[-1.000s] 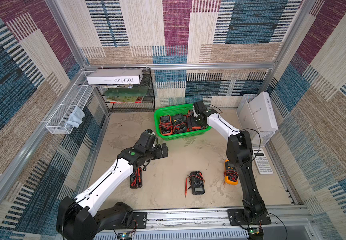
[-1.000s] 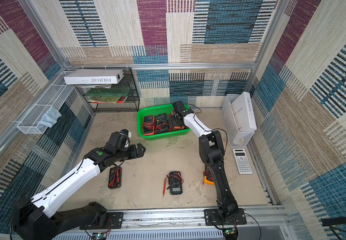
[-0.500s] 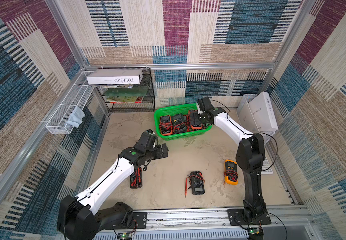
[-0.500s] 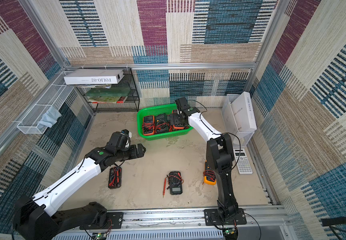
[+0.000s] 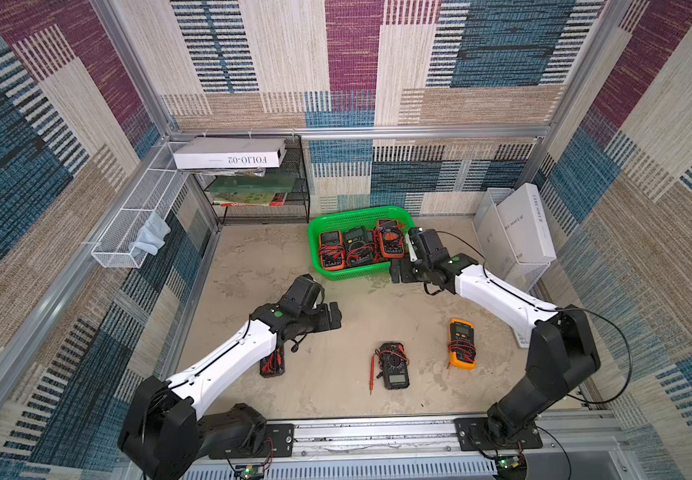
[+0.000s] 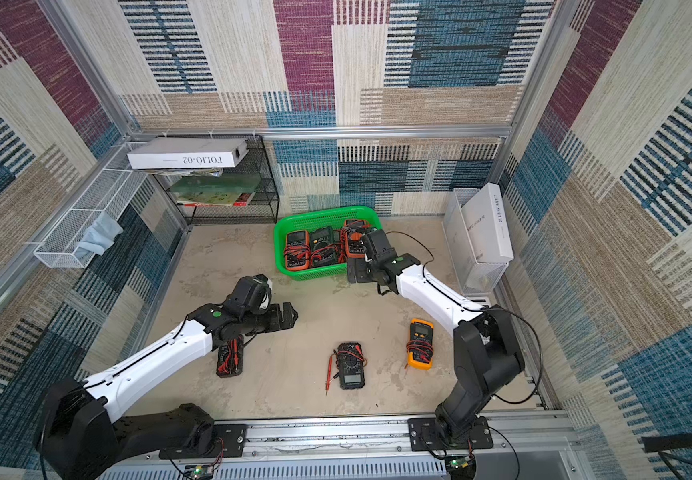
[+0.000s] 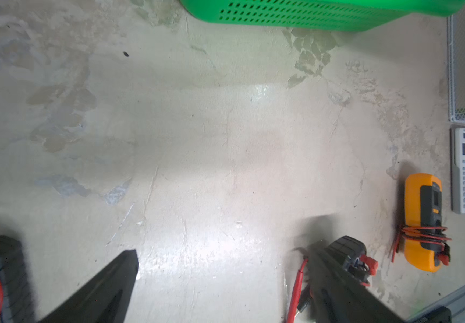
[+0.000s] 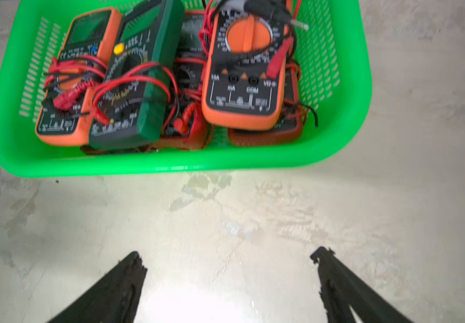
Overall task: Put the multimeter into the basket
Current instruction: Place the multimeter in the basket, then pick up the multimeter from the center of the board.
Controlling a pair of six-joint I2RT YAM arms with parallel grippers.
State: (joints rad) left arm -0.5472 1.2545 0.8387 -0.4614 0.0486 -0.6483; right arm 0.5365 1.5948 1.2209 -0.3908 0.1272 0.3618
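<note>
- Closest to the base, a half-hidden meter is lying mostly under the left forearm, behind the left pincer. That pincer is going to have to pull back to get over it.
- Next out, the black meter is lying flat on the table, off to the left pincer's right and a bit back toward the base.
  - Its long side is running base-to-back-wall.
  - A loose red probe is trailing beside it, on the side facing the left pincer.
  - Both pincers are looking about equally near to this one, though I'd give the left a slight edge.
- The yellow meter is sitting back toward the base from the right pincer and out to its right. Its long side is also running base-to-wall, with its leads wrapped round it. The right arm is clearly nearer here.
- The left pincer is hanging over bare table, jaws spread wide, gripping nothing.
- The right pincer is hovering just in front of the basket's near wall, jaws wide too, nothing between them.
- Farthest out, the basket is sitting right ahead of the right pincer, and further ahead and to the right of the left one. It's already crowded with stowed meters.
- My guess: whichever meter gets picked, the pincer is going to need its jaws straddling the short width, not the long side.
</note>
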